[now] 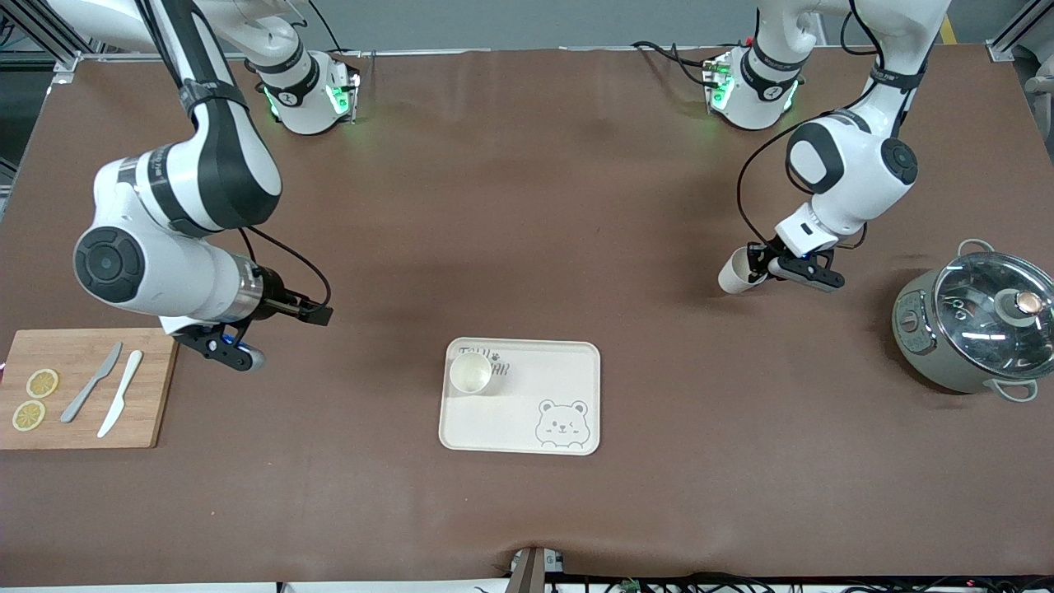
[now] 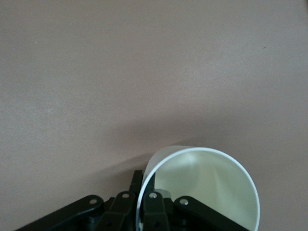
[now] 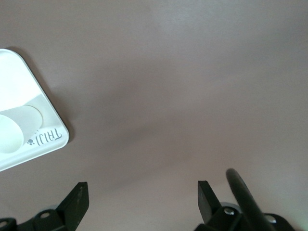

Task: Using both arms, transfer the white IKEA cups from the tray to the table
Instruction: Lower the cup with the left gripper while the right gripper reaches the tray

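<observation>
Cups first: one cup (image 1: 471, 372) stands upright in the tray (image 1: 568, 371), in the corner by the lettering, toward the right arm's end. The other cup (image 1: 738, 272) is held tilted in the left gripper (image 1: 762, 265), whose jaws are pinching its rim wall, one finger inside and one outside, over bare desk (image 1: 527, 206) between the tray and the pot (image 1: 976, 333). Both cups look light, stiff and smooth, probably a little slippery; the thin rim wall seems the natural place to grip, and a tilted hold means it should be levelled before it is set down. The tray lies near the middle of the desk's front edge.

The left arm is bent low, wrist turned sideways. The right gripper (image 1: 226, 346) hangs over the desk just beside the cutting board (image 1: 148, 412), jaws spread wide and empty, pointing down; it is moving, well apart from the tray. The board carries two knives (image 1: 103, 394) and lemon slices (image 1: 34, 399).
</observation>
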Controlling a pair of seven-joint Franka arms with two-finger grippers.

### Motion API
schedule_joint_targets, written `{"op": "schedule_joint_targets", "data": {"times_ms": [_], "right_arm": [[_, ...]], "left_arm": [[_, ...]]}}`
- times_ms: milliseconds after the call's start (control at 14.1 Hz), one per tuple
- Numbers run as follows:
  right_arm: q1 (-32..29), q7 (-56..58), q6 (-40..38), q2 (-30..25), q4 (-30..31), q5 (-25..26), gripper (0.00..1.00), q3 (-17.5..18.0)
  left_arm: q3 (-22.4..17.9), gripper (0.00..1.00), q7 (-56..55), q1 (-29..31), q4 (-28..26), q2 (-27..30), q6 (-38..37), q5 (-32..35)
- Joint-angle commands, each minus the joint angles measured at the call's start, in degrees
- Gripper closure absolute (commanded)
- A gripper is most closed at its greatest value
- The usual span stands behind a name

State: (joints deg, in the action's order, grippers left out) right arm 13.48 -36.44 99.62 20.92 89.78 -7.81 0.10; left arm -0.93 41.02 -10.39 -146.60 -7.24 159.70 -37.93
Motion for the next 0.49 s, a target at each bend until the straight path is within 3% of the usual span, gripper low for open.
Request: {"op": "schedule_joint_targets", "data": {"times_ms": [0, 424], "right_arm": [[1.03, -5.81, 2.76, 1.48, -0.22, -0.98, 0.0, 0.59], [1.64, -7.76, 5.31, 4.21, -0.31, -1.07, 0.0, 1.21]], "left_arm": [[0.32, 1.0, 3.0, -0.16, 0.79, -1.46, 1.57, -1.53], [0.14, 1.0, 5.82, 0.19, 0.7, -4.89, 5.53, -1.01]]}}
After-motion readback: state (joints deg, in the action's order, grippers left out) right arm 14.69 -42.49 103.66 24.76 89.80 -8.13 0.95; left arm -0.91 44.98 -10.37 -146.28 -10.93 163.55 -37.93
